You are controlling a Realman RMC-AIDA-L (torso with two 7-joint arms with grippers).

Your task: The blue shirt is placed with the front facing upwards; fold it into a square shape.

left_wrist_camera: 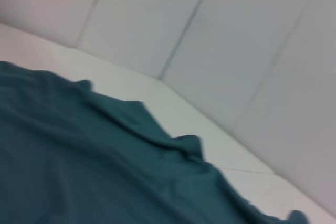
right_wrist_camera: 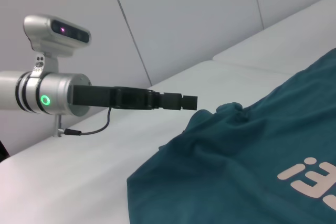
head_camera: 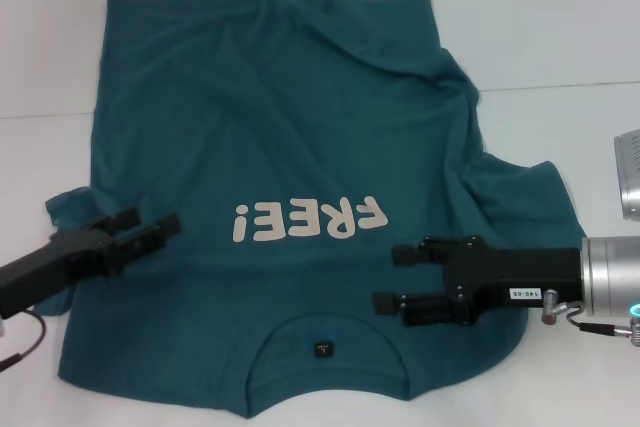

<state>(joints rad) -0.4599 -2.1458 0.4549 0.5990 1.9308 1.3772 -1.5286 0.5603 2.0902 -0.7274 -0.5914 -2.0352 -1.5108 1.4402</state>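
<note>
A: Where are the two end effectors?

B: The right end effector (head_camera: pixel 400 279) hovers over the blue shirt (head_camera: pixel 300 147), just beside the end of the "FREE!" lettering (head_camera: pixel 309 220) on the robot's right, near the neckline. Its two black fingers stand apart and grip nothing. The left end effector (head_camera: pixel 150 231) sits on the opposite side of the lettering, over the shirt's edge by the sleeve. Its fingers are wide open and hold nothing.

A: And the shirt?

B: It lies spread on the white bench (head_camera: pixel 560 27), chest print facing up, neckline and small dark neck tag (head_camera: pixel 322 349) toward the robot, hem farthest away. The cloth beyond the lettering on the robot's right is rumpled, with the sleeve bunched. No fold shows yet.

A: Which step is this?

B: It appears to be the approach before the first fold: both arms are positioned at the shoulders with nothing grasped.

A: What does the next move need?

B: Probably each end effector lowering to pinch the fabric at its own side, level with the lettering, then lifting together so the cloth folds evenly. The rumpled side may need smoothing.
</note>
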